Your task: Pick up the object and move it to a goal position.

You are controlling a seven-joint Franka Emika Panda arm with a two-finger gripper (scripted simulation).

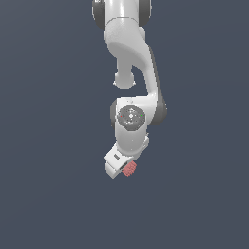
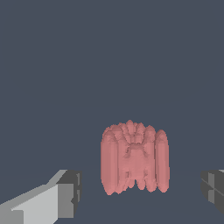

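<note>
The object (image 2: 133, 159) is a small pinkish-red, ribbed block. In the wrist view it stands between my two fingertips, with a dark gap on each side of it. One grey finger pad (image 2: 70, 192) and the other pad (image 2: 213, 190) do not touch it, so the gripper (image 2: 141, 192) is open around it. In the exterior view the object (image 1: 129, 168) peeks out beside the lower end of the white gripper (image 1: 121, 170), which is tilted and hangs under the arm's wrist. From there the fingertips are hidden.
A plain dark blue-grey surface fills both views. The white arm (image 1: 127, 58) reaches down from the top middle of the exterior view.
</note>
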